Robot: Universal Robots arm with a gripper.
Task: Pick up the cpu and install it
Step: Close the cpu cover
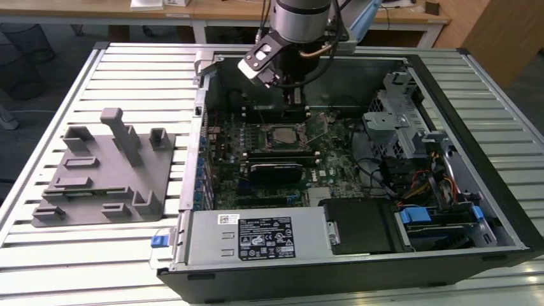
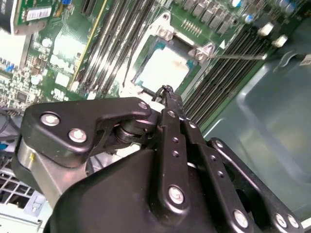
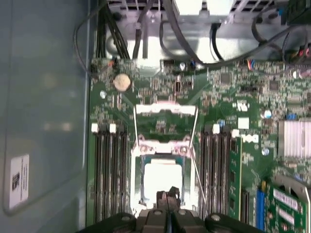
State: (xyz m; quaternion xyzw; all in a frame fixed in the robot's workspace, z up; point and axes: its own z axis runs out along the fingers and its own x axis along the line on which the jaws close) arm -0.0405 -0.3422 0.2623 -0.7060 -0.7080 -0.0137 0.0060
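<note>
The cpu [image 3: 163, 178] lies flat in the square socket [image 3: 137, 167] on the green board [image 3: 228, 97], and it shines bright in the first wrist view. The gripper [image 3: 168, 195] hangs right over the cpu, with its two fingers pressed tight together and nothing between them. In the exterior view the computer case [image 1: 340, 280] lies open on the table [image 1: 127, 64], with the grey holder block [image 1: 102, 172] beside it on the exterior view's left

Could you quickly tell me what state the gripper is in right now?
Gripper: closed, nothing held between its fingers, tips close over the cpu.
</note>
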